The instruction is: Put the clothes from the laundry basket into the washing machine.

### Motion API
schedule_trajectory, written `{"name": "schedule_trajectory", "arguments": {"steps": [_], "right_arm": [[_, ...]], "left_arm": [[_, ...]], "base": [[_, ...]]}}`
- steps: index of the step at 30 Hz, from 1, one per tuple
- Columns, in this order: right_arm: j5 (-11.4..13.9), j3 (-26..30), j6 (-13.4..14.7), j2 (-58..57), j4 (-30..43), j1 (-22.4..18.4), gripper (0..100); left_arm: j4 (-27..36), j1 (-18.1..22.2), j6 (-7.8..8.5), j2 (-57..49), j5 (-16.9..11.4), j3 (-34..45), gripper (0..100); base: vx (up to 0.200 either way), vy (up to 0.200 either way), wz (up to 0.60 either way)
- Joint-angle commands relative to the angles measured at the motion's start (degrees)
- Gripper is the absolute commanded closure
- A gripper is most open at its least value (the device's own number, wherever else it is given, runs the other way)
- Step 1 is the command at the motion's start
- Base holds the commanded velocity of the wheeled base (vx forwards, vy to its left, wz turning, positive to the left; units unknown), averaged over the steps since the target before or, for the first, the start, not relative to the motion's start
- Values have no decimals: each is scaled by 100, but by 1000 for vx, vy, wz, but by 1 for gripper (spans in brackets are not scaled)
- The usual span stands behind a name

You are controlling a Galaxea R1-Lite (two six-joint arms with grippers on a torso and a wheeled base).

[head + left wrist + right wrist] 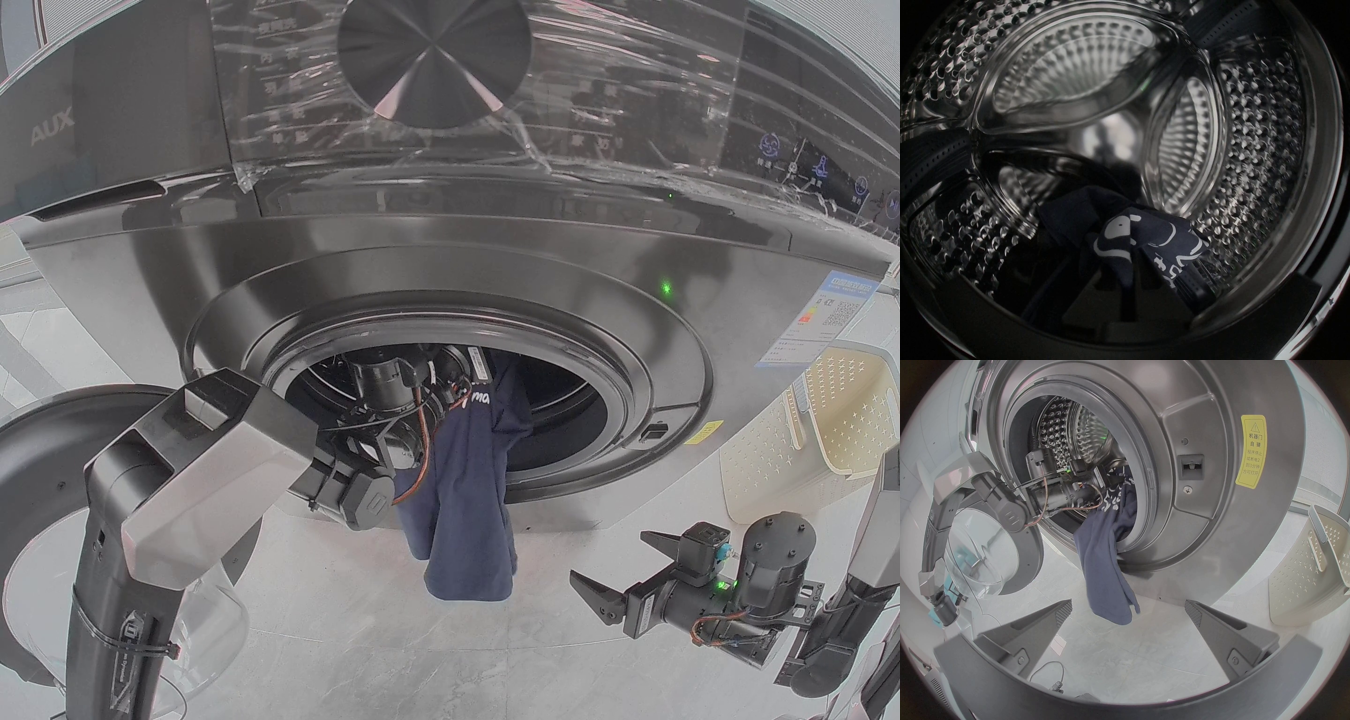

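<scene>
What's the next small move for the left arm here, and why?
Probably let go and draw the left gripper back toward the rim to take the cloth hanging there: it grips the navy garment just inside the door rim, while most of the cloth hangs outside over it.

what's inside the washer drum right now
The left gripper holds the printed top of a navy garment just inside the drum; the rest hangs out over the opening's rim. The drum floor beneath it is too dark to tell.

It looked like a laundry room: a big dark washing machine stood on a pale floor beside a laundry basket.
</scene>
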Motion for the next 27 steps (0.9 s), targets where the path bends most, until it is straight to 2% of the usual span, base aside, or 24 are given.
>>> {"name": "schedule_trajectory", "arguments": {"steps": [1, 3, 4, 8, 9, 10, 13, 17, 21, 27], "right_arm": [[-1, -9, -7, -8, -19, -5, 0], [8, -9, -7, 0, -19, -5, 0], [8, -9, -7, 0, -19, -5, 0], [51, 0, -7, 0, -19, 3, 0], [51, 0, -7, 0, -19, 3, 0], [43, 0, -7, 0, -19, 3, 0], [51, 0, 2, 0, -10, 3, 0], [43, 9, 2, 9, -10, 65, 0], [43, 9, 11, 9, -1, 82, 0], [51, 17, 11, 9, -1, 109, 0]], "left_arm": [[-39, 109, -48, 313, 102, -405, 100], [-39, 100, -57, 269, 102, -343, 100], [-39, 82, -65, 251, 102, -317, 0], [66, -67, -74, -373, 102, 676, 0], [66, -67, -74, -373, 102, 676, 0], [154, -155, -74, -672, 102, 1177, 0], [304, -278, -65, -1111, 102, 1889, 0], [453, -454, -48, -1515, 14, 2662, 0], [453, -463, -21, -1427, -3, 2996, 0], [409, -366, -13, -891, -153, 2873, 0]], "base": [[0, 0, 0], [0, 0, 0], [0, 0, 0], [0, 0, 0], [0, 0, 0], [0, 0, 0], [0, 0, 0], [0, 0, 0], [0, 0, 0], [0, 0, 0]]}}
